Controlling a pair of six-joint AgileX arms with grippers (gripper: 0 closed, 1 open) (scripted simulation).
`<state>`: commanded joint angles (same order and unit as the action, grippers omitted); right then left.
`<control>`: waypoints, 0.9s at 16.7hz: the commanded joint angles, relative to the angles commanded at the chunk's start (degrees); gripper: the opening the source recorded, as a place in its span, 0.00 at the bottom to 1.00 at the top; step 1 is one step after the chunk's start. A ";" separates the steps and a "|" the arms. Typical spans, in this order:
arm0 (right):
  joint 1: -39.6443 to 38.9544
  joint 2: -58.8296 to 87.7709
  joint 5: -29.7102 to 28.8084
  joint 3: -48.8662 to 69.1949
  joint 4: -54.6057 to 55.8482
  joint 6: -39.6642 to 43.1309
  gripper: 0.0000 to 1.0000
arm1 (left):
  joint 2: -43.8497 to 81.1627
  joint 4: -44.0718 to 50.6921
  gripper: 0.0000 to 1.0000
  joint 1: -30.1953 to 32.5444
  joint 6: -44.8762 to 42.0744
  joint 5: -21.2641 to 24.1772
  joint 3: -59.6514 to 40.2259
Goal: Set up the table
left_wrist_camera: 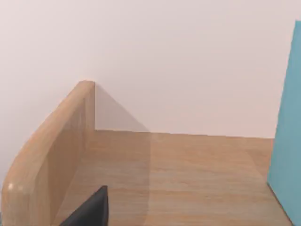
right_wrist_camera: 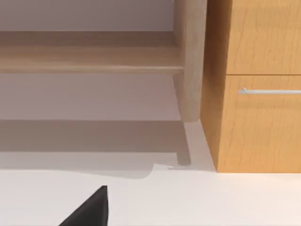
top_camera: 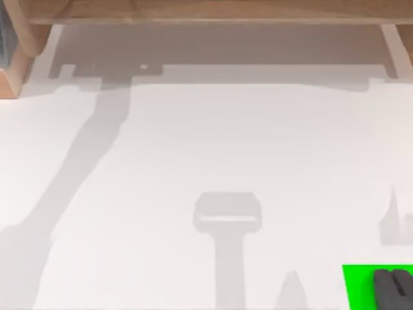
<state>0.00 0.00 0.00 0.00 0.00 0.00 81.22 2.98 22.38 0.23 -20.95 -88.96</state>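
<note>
White worktop [top_camera: 206,148] stretches wide and bare — a dark computer mouse lies on the green patch [top_camera: 358,287], worktop spreading away to its left; grip state — cannot tell.

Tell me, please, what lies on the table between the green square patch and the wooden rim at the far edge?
In the top view, only bare white table with grey shadows lies between the green patch and the wooden rim.

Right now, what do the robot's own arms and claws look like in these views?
Little of them shows. In the top view, no claw shows; the dark charcoal, matte, rounded shape of two lobes on the green patch is a computer mouse. Each wrist view shows one dark, matte, wedge-shaped finger. No cables or markings are visible.
</note>
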 joint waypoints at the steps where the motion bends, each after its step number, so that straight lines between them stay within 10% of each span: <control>1: 0.00 0.00 0.00 0.00 0.00 0.00 1.00 | 4.56 0.29 1.00 1.25 -0.07 -1.14 -4.61; 8: 0.00 0.00 0.00 0.00 0.00 0.00 1.00 | 29.22 2.46 1.00 7.75 -0.69 -7.03 -28.83; 15: 0.00 0.00 0.00 0.00 0.00 0.00 1.00 | 33.01 2.89 1.00 8.77 -0.81 -7.91 -32.34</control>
<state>0.00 0.00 0.00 0.00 0.00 0.00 114.22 5.87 31.15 -0.58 -28.86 -121.30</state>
